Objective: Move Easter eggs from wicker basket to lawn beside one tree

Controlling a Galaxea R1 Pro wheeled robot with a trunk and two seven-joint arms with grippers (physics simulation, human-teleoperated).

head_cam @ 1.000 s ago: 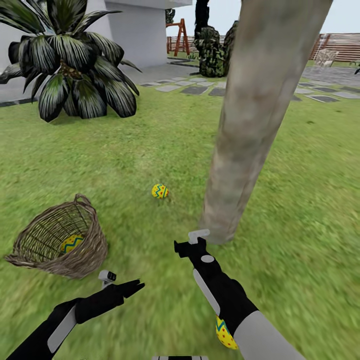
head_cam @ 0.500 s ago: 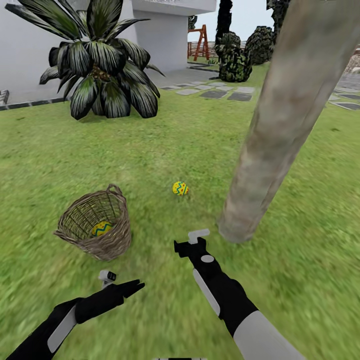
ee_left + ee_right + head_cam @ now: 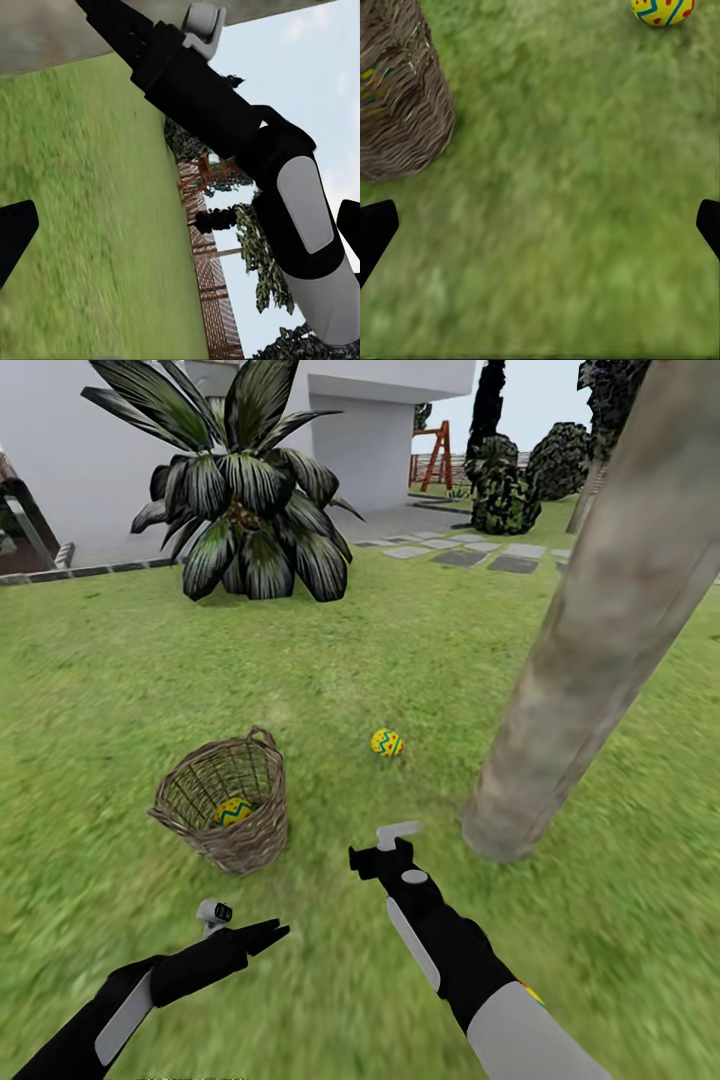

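Observation:
The wicker basket (image 3: 225,805) stands upright on the lawn (image 3: 120,690), with one yellow Easter egg (image 3: 234,810) inside it. A second egg (image 3: 387,742) rests on the grass between the basket and the grey-beige tree trunk (image 3: 590,650). A sliver of a third egg (image 3: 532,992) peeks out behind my right forearm. My left gripper (image 3: 268,934) hovers open and empty, nearer me than the basket. My right gripper (image 3: 368,856) is open over bare grass, short of the trunk's foot. The right wrist view has the basket (image 3: 397,97) and the loose egg (image 3: 662,9) ahead of the open fingers (image 3: 375,232).
A short palm (image 3: 245,520) stands at the back left before the white house (image 3: 70,460). Grey stepping stones (image 3: 470,555), dark shrubs (image 3: 505,490) and a wooden playset (image 3: 435,455) lie beyond. My right arm (image 3: 240,150) crosses the left wrist view.
The whole picture has slid rightward, so the camera has turned. Basket, egg and trunk shifted with it. Both arms hold the same pose.

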